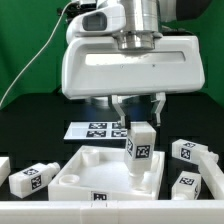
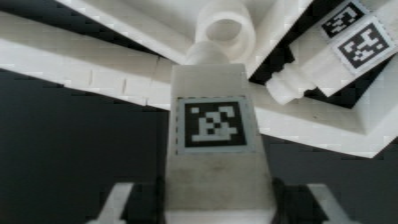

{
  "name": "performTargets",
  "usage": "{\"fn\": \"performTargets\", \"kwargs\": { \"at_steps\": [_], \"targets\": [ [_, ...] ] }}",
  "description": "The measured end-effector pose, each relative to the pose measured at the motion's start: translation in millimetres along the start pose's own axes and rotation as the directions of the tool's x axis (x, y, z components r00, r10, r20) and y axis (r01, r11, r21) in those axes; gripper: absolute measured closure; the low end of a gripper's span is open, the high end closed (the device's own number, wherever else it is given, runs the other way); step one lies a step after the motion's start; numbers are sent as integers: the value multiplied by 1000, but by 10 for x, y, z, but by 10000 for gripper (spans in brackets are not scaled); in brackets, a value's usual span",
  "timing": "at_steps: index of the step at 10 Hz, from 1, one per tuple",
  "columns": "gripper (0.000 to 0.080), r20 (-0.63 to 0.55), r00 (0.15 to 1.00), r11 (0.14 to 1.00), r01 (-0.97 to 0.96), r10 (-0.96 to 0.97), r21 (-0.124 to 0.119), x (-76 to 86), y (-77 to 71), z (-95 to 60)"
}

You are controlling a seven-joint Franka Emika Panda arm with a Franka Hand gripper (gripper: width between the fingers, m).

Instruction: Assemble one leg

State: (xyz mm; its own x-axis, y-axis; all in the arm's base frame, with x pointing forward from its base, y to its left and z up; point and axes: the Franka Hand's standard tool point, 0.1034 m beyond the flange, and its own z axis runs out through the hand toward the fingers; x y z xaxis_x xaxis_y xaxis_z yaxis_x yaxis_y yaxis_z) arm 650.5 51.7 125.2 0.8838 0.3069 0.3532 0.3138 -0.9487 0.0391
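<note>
Much is cut off or hard to read. The gripper (image 1: 140,117) has a large white body that fills the top of the exterior view with part of the arm showing above it. Its two fingers (image 2: 125,208) are only partly in frame in the wrist view, one on each side of the leg (image 2: 214,120), pressed against it and clamping its upper end. The leg (image 1: 140,150) stands upright over the tray-like piece (image 1: 85,165), in the corner toward the exterior view's right. It is white against white there, so whether its narrower end touches the tray or sits in a hole cannot be told.

Everything rests on a black table (image 1: 35,135), with a green backdrop (image 1: 25,40) and a white cable (image 1: 40,45) behind. A blurred white ledge (image 1: 110,214) runs along the lower edge.

The marker board (image 1: 95,128) lies flat behind the tray, partly hidden by the gripper. Spare legs lie on either side: one on the exterior view's left (image 1: 30,179), and several on its right (image 1: 190,151).

There are no words to read. The leg, the spare legs, the board and the tray's front rim carry only black-and-white square tags
</note>
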Motion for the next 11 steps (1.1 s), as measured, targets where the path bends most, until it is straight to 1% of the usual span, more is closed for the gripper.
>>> {"fn": "performTargets", "kwargs": {
  "at_steps": [2,6,9,11],
  "targets": [
    [518,7,1000,1000,0,0,1,-27,-14,44],
    [518,16,1000,1000,0,0,5,-70,-47,86],
    [518,25,1000,1000,1,-1,6,-120,-59,157],
    [518,15,1000,1000,1,-1,-4,-129,-43,199]
  ]
}}
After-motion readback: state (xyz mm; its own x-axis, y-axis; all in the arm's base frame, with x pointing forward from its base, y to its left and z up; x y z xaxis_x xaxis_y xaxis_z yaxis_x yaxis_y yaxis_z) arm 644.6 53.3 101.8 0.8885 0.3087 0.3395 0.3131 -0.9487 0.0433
